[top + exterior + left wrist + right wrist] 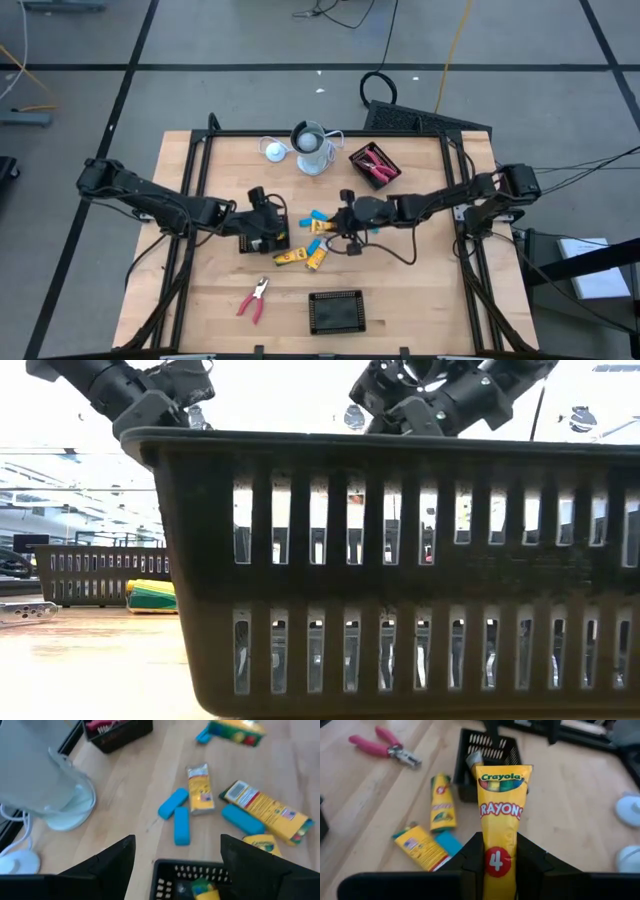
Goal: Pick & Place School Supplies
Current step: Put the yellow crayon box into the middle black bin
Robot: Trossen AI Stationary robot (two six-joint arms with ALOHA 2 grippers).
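My right gripper [499,865] is shut on a yellow Crayola crayon box [501,810] near the table's middle [335,230]. My left gripper [177,865] is open and hovers over a small black mesh tray [262,238] with a crayon box [202,889] in it. Flat on the wood between the grippers lie light-blue oblong pieces [181,825] and more crayon boxes [267,810]. Red-handled pliers [254,299] lie toward the near edge. My right gripper pinches the crayon box between its two fingers [532,857] at the end printed with a red "4" [497,862]. The fingers come roughly level from the table's right and lie along the box. The box sticks out forward past them, lifted clear of the table.
A second black tray [337,312] sits at the near edge and fills the low view [400,560]. A third tray [375,164] at the far side holds red-handled tools. A pale cup [312,148] and a white disc [273,150] stand far of centre.
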